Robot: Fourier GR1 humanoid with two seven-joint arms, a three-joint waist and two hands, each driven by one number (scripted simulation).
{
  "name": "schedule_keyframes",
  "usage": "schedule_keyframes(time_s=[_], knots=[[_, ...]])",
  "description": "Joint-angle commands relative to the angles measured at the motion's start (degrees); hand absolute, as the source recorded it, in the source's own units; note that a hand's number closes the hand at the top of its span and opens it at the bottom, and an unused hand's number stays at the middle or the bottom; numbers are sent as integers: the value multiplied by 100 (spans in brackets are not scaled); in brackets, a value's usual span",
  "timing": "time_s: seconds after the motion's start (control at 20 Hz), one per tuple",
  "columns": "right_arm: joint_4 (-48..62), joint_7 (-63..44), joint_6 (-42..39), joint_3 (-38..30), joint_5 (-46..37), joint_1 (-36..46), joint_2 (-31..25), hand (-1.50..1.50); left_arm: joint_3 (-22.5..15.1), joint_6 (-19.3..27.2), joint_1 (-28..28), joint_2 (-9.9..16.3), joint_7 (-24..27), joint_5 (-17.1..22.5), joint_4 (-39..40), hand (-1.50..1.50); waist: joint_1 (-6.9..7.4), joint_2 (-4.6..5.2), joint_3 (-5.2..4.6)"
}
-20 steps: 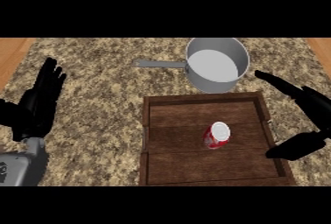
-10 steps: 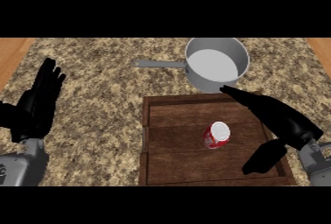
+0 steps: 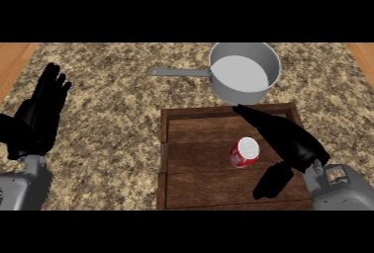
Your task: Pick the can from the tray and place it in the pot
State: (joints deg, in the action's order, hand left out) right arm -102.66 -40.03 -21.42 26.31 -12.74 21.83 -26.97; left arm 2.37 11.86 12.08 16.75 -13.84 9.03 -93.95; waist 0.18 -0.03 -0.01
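A red can with a white lid stands upright in the middle of the brown wooden tray. Beyond the tray's far edge sits the grey pot, its long handle pointing left. My right hand is open over the tray, just right of the can: straight fingers reach past it toward the pot, the thumb hangs below it. I cannot tell if it touches the can. At the left edge my left hand rests open, fingers up, far from the tray.
The counter is speckled tan stone, with wooden strips showing at the far left and far right upper corners. The tray lies near the lower edge, right of centre.
My right hand has swept leftward from the tray's right rim to right beside the can. The can, pot and left hand have not moved.
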Motion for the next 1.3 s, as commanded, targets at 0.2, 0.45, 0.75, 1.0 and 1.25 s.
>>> schedule_keyframes(time_s=[0.2,0.45,0.75,1.0,1.25], knots=[[359,474,-353,-322,-713,-440,218,-150,120,-195,-338,-71,-122,-79,-457,0,-3,-3,2],[349,419,-502,-299,-1248,-479,846,-150,150,-113,-195,-276,-230,-306,-380,0,-10,-1,2],[923,506,-292,-184,-1922,-466,1330,-150,319,-460,-54,-348,228,-184,262,0,-15,4,1],[1160,919,-649,-618,-1994,-476,1306,-150,275,-322,104,-461,105,-444,244,0,-17,3,1],[1701,2147,-415,-324,-2492,-213,1017,150,391,-445,13,-430,314,-356,321,0,-4,8,1]])
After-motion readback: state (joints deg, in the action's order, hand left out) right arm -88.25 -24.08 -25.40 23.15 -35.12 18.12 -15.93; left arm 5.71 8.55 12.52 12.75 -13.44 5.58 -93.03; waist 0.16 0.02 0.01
